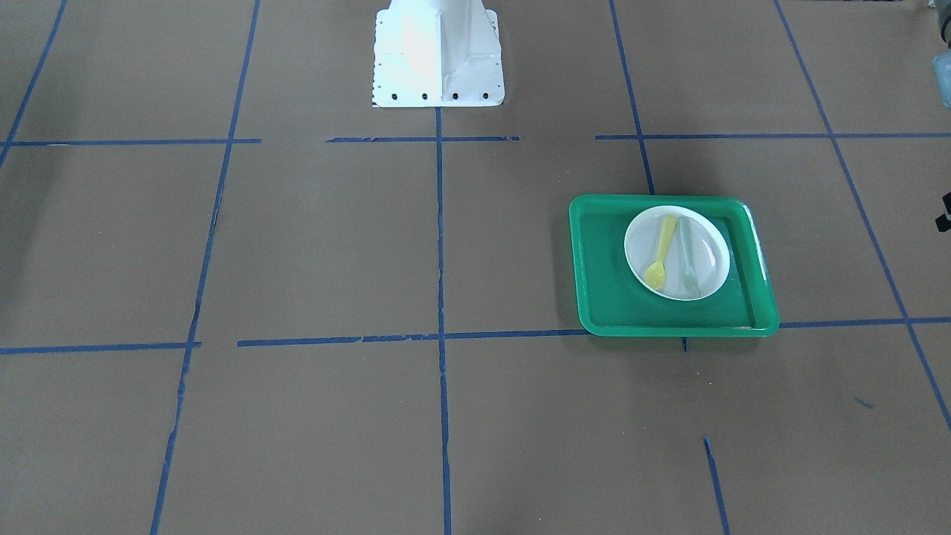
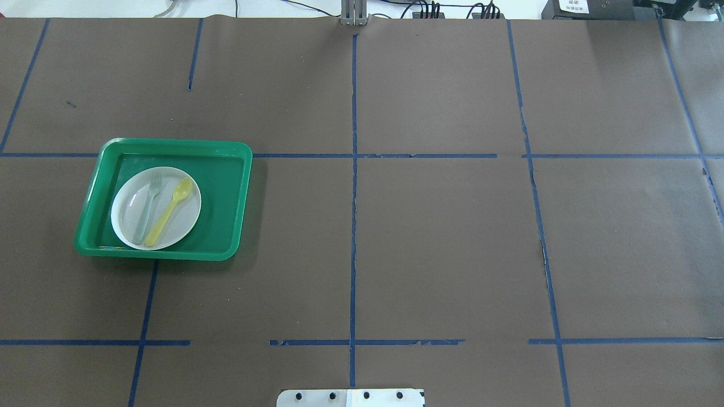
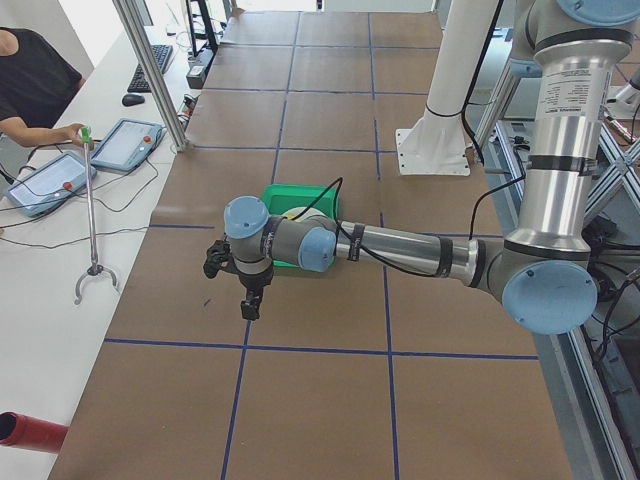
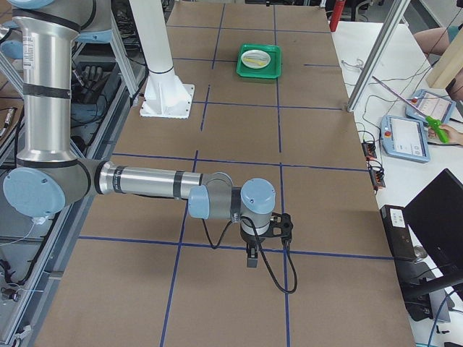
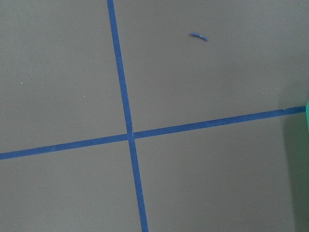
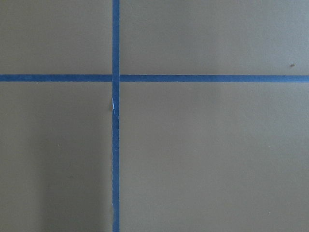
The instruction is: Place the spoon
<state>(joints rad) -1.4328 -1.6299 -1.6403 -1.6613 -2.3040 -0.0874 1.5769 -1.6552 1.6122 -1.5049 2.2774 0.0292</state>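
Tabletop (image 2: 441, 237): brown paper sheet, ruled into rectangles by blue tape (image 2: 353, 226); the tape is gapped and frayed in places. White pedestal (image 1: 438, 52) is bolted at the robot's edge of the table.

Green tray (image 2: 226, 192) sits on the robot's left half of the table. White plate (image 2: 186, 223) lies inside it, toward the tray's left side. Spoon (image 2: 169, 210) lies flat on the plate, bowl pointing away from the robot, just beside a pale fork (image 2: 148, 209) that lies nearly parallel to it.

Left gripper (image 3: 250, 302) hangs over bare paper near the tray, touching nothing; its wrist view shows a tape crossing and a sliver of green at the right edge. Right gripper (image 4: 252, 256) hangs over a tape line, well apart from the tray. Fingers are spread wide open on both.

Room: a side bench (image 3: 60, 250) along the far edge carries teach pendants (image 3: 130, 143); an operator (image 3: 35, 75) sits there.
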